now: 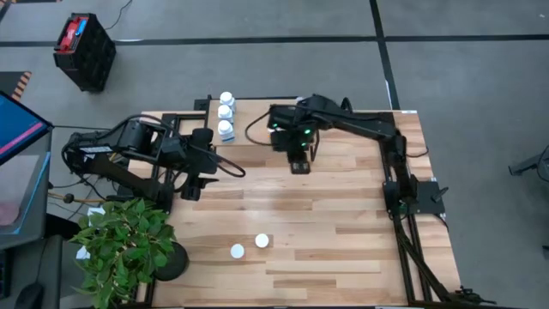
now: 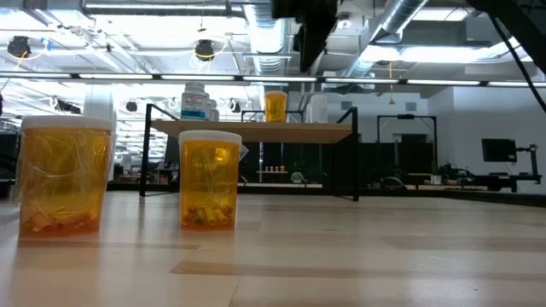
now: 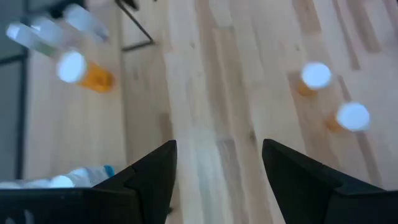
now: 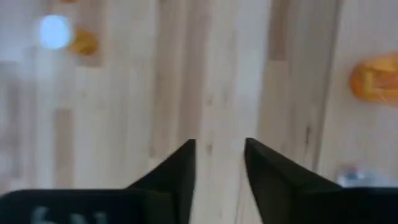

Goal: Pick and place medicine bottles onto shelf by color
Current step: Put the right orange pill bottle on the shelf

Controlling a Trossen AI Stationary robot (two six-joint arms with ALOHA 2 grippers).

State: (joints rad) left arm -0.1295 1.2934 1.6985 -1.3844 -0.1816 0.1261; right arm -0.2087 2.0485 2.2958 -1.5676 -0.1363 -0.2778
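Observation:
Three white bottles stand in a row near the table's far edge. In the low view the shelf carries a white bottle and an orange bottle. Two orange bottles with white caps stand upright on the table near its front edge; they are large in the low view. My left gripper is open and empty at the table's left. My right gripper hangs above the table's middle, empty, its fingers a narrow gap apart.
A potted green plant stands at the table's near left corner. A black crate sits on the floor beyond the far left corner. Bare wood lies between the two grippers and the two orange bottles.

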